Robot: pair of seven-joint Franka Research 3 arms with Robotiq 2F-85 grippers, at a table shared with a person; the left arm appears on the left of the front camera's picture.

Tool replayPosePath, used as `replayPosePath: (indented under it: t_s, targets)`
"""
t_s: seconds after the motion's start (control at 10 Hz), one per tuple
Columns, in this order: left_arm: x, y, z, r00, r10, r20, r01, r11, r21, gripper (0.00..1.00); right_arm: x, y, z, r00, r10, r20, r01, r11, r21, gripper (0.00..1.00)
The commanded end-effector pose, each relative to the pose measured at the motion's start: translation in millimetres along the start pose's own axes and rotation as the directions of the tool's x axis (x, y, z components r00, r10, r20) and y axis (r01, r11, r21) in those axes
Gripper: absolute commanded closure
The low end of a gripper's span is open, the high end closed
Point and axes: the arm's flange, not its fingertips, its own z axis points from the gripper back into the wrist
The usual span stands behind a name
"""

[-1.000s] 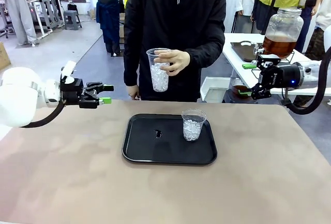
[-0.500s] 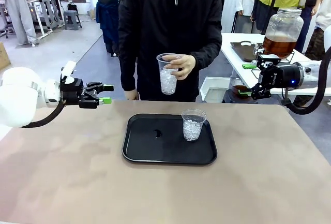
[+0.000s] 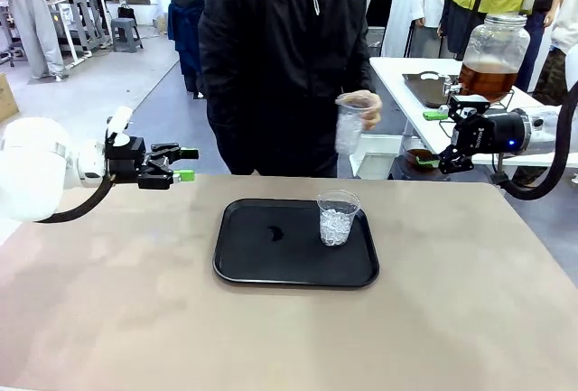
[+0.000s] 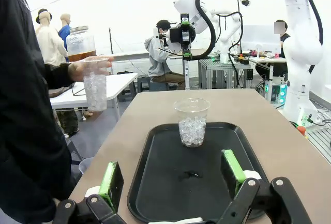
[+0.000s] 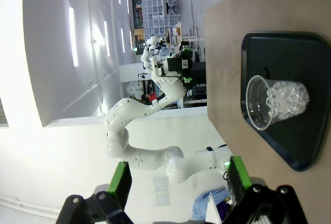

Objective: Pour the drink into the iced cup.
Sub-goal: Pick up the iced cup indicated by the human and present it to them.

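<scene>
The drink (image 3: 488, 77) is amber liquid in a large clear jar with a spigot, on a side table at the far right; the jar (image 4: 81, 43) is also in the left wrist view. One iced cup (image 3: 338, 218) (image 4: 192, 123) (image 5: 276, 102) stands on the right part of a black tray (image 3: 271, 265). The person holds a second iced cup (image 3: 349, 127) (image 4: 95, 84) in one hand beyond the table's far edge. My left gripper (image 3: 185, 163) (image 4: 172, 177) hovers open at the left, pointing at the tray. My right gripper (image 3: 431, 138) (image 5: 180, 180) hangs open just below the jar.
The tray (image 4: 165, 182) (image 5: 279, 53) has a small dark smudge at its middle. The person stands close against the far edge of the brown table (image 3: 135, 319). The white side table (image 3: 406, 75) carries a dark tray beside the jar.
The person has carried the held iced cup to the right and a little lower, towards the side table. Neither arm has moved.
</scene>
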Motion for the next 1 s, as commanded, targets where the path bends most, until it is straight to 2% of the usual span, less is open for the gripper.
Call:
replayPosePath:
  t_s: [0.0,0.9]
  targets:
    - [2.2,1.6,-0.8,1.0,0.005,0.003,-0.005,1.0,0.0,0.0,-0.6,1.4,-0.2,1.0,0.002,0.003,-0.002,1.0,0.0,0.0]
    - [2.2,1.6,-0.8,1.0,0.005,0.003,-0.005,1.0,0.0,0.0,-0.6,1.4,-0.2,1.0,0.002,0.003,-0.002,1.0,0.0,0.0]
